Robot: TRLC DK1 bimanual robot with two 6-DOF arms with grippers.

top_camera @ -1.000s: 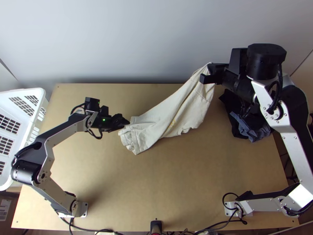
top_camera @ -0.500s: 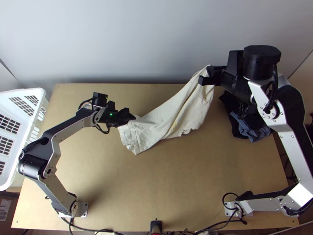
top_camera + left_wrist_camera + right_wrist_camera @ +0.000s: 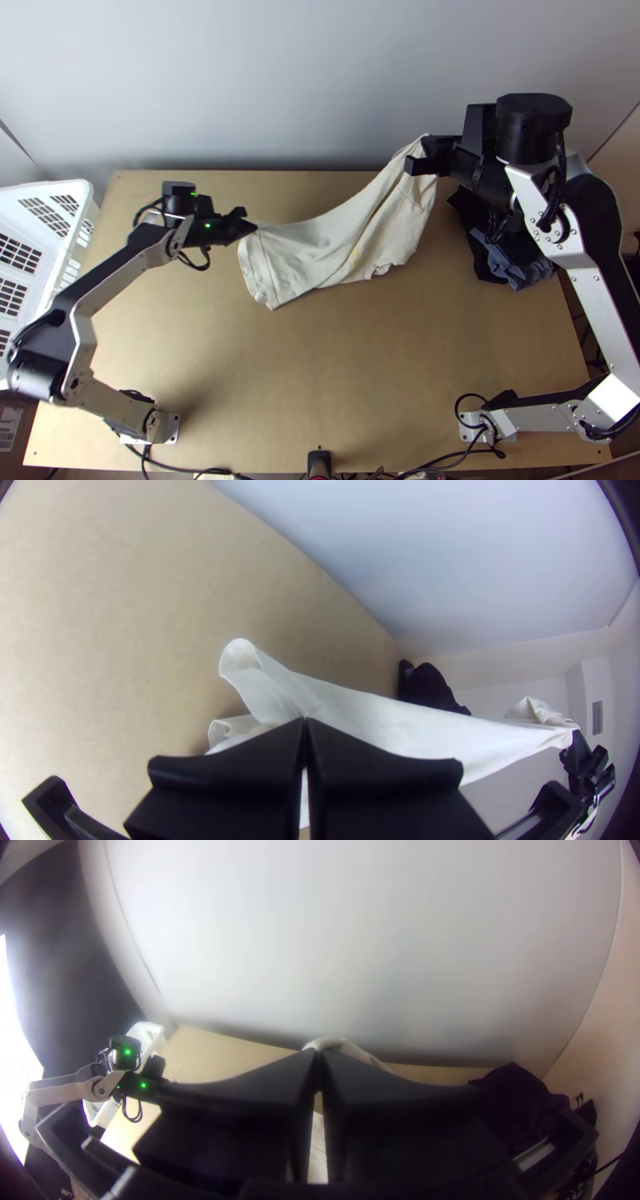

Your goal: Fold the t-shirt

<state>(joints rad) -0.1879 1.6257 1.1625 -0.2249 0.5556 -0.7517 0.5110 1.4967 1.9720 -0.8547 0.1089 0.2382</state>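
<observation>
Firstly, one cream t-shirt (image 3: 340, 248), centre of the top view, creased, stretched slantwise from middle left to upper right. Left gripper (image 3: 254, 227), left of centre: fingers pressed together, pinching the shirt's left-hand end. Right gripper (image 3: 427, 146), upper right: fingers closed on its raised upper end. Also, dark cloths (image 3: 516, 266), right; white basket (image 3: 80, 190), left edge.

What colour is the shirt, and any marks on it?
Cream, with a yellow mark; the shirt shows best in the top view.

Basket (image 3: 76, 189) partly beyond top view's edge
</observation>
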